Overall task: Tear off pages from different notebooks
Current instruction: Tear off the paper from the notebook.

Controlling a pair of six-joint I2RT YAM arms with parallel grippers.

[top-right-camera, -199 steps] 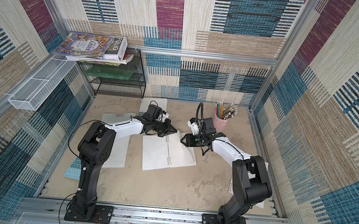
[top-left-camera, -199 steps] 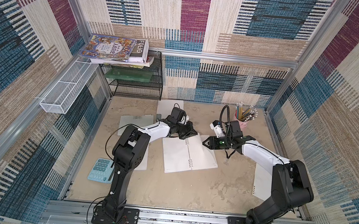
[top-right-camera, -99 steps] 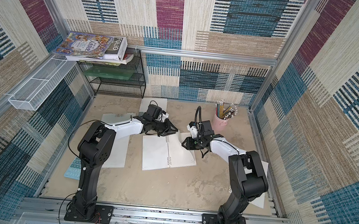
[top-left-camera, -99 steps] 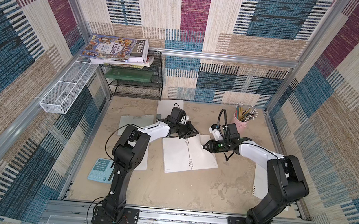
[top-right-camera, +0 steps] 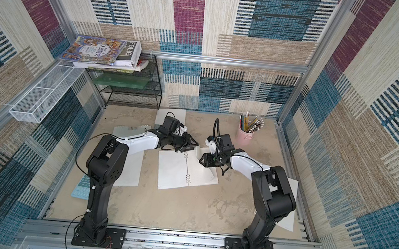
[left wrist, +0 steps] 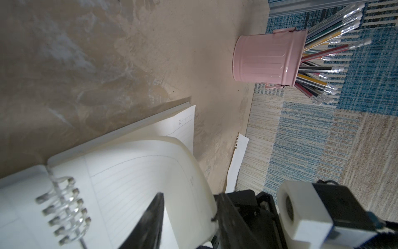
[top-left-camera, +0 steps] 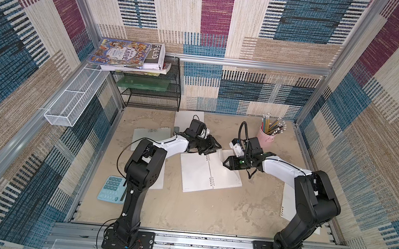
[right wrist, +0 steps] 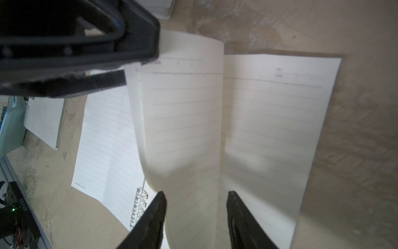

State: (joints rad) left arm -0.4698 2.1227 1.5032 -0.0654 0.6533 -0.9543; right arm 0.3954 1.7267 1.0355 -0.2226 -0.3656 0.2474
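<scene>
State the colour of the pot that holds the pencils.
The pencil pot is pale pink with ribbed sides; the left wrist view shows it best.

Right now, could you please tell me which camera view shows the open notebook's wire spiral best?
The left wrist view: the wire spiral is close up, each loop distinct though slightly soft. The right wrist view catches only a few loops. In both top views it is just a thin line down the middle of the open notebook.

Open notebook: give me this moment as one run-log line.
notebook: open flat | page: lifted, curled | right gripper: open, astride page | left gripper: by notebook's far edge, jaws unclear
</scene>
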